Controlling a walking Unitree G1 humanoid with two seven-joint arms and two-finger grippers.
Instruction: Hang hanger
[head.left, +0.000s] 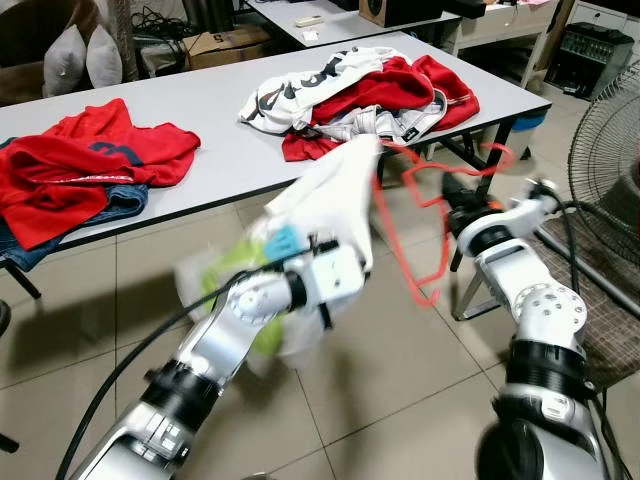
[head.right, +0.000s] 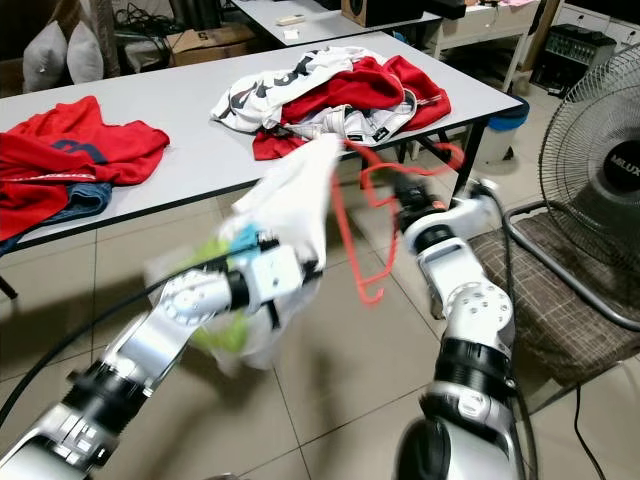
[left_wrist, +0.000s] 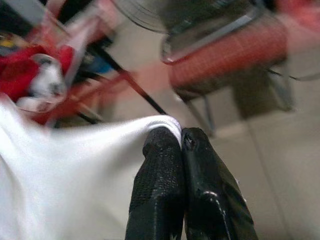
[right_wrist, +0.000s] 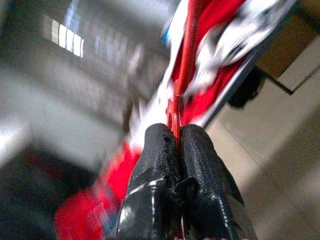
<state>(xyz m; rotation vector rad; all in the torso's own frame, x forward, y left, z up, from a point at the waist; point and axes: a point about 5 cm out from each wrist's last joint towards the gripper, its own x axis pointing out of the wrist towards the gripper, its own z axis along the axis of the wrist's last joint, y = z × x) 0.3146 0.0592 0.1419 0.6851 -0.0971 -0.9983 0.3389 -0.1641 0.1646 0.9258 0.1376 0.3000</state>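
Red hanger (head.left: 420, 215) is in the air in front of the desk (head.left: 230, 150), blurred, one end just behind the white garment (head.left: 335, 195). Your right gripper (right_wrist: 176, 137) has its jaws pinched closed on the hanger's thin red wire, seen clearly in the right wrist view. Your left gripper (left_wrist: 181, 142) is clamped shut on a fold of the white garment, holding it up just beside the hanger. Risk as I read it: wire is thin and the grip is at the very fingertips, so a fast swing could twist it or let it slip out; pulling the two arms apart could also drag the garment away from the hanger. I can't see any rail or hook to hang it on. Around you: pile of red and white clothes (head.left: 370, 95) on the desk behind, more red clothes (head.left: 85, 165) at its left end, standing fan (head.right: 600, 170) and a chair (head.right: 545, 290) close on your right, likely to crowd that arm.
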